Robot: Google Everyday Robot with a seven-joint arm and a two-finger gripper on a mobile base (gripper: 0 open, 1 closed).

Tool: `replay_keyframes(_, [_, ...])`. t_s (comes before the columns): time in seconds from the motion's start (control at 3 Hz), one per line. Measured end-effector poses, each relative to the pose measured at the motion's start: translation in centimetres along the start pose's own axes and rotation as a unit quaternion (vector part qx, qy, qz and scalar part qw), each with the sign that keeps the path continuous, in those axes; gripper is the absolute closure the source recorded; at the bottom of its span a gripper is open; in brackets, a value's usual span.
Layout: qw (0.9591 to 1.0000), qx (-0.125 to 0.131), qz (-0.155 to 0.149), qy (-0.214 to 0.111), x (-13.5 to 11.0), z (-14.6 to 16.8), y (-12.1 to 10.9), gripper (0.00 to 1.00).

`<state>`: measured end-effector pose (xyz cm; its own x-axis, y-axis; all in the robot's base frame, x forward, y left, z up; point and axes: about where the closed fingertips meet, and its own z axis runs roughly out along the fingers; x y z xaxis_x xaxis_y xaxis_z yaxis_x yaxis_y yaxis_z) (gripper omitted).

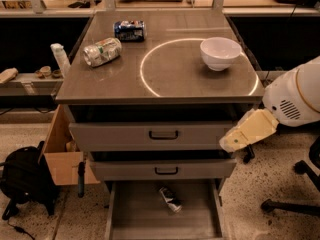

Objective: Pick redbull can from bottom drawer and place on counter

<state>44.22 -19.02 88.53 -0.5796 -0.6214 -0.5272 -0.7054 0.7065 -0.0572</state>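
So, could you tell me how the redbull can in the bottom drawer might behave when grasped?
The redbull can lies on its side on the flat floor of the bottom drawer, so a nudge would probably roll it. Slim and metallic, it may slip in a loose grip. The gripper hangs right of the closed drawer fronts, apart from it.

Office or lab test area: speckled terrazzo floor [250, 194], black wheeled office-chair base [292, 204], black backpack [22, 184], brown cardboard box [62, 161], grey-brown circle-marked counter [170, 79]; cream gripper [232, 141] right of grey drawer fronts [125, 134].

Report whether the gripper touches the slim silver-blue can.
Apart. Camera view: cream gripper beside the grey drawer fronts, slim silver-blue can below in the bottom drawer.
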Motion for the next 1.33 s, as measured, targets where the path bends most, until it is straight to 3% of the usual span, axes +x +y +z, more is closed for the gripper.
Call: replay_keyframes(1.33, [0.9979,-0.053,0.033,0.016,2.5,5.4,-0.5,0.00])
